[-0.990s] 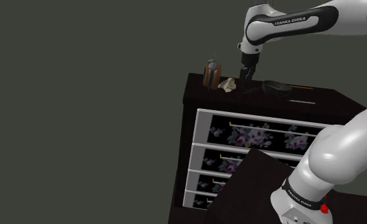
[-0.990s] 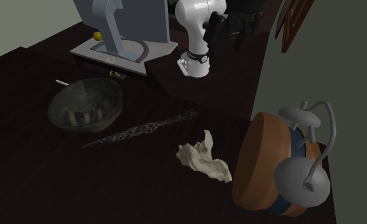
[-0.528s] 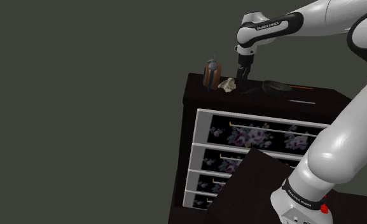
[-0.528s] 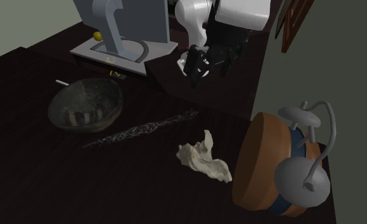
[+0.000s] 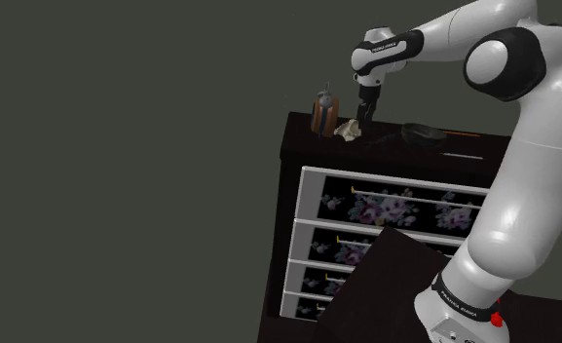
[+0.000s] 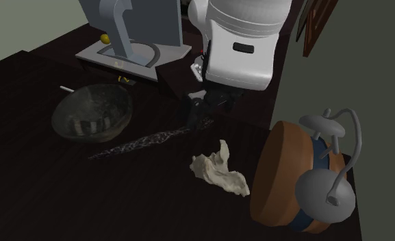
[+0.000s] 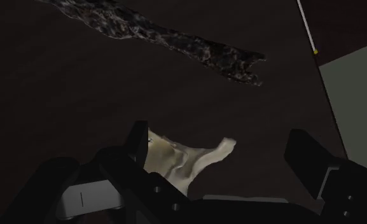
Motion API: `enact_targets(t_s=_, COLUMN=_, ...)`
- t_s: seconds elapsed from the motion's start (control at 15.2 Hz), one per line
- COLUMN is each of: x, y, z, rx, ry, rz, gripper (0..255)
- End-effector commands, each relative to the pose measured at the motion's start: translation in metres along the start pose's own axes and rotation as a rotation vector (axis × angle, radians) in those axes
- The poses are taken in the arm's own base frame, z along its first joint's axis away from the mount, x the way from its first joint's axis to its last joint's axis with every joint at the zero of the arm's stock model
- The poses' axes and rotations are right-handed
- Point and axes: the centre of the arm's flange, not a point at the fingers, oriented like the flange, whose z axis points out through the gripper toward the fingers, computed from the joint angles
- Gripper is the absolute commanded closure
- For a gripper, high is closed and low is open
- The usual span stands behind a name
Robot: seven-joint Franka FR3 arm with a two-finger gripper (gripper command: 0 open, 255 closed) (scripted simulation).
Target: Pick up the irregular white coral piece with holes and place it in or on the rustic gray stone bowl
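The hand (image 7: 221, 153) is wide open and holds nothing, its two fingers (image 7: 137, 143) standing well apart above the dark worktop (image 6: 38, 178). The pale coral piece (image 6: 220, 171) lies on the worktop below the hand, close against one finger; whether they touch is hard to tell. In the second exterior view the grey bowl (image 6: 86, 116) sits well to the coral's left, a brown alarm clock is just to its right, and a dark rough stick (image 6: 151, 140) lies between bowl and coral.
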Motion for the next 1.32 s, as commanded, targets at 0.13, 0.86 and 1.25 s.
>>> enact_targets(t_s=0.13, x=0.002, y=0.004, z=0.020, rx=0.000, ry=0.001, rz=-0.002, gripper=0)
enact_targets(t_s=0.86, x=0.002, y=0.004, z=0.039, rx=0.000, ry=0.000, rz=-0.002, gripper=0)
enact_targets(t_s=1.25, x=0.002, y=0.004, z=0.039, rx=0.000, ry=0.000, rz=-0.002, gripper=255)
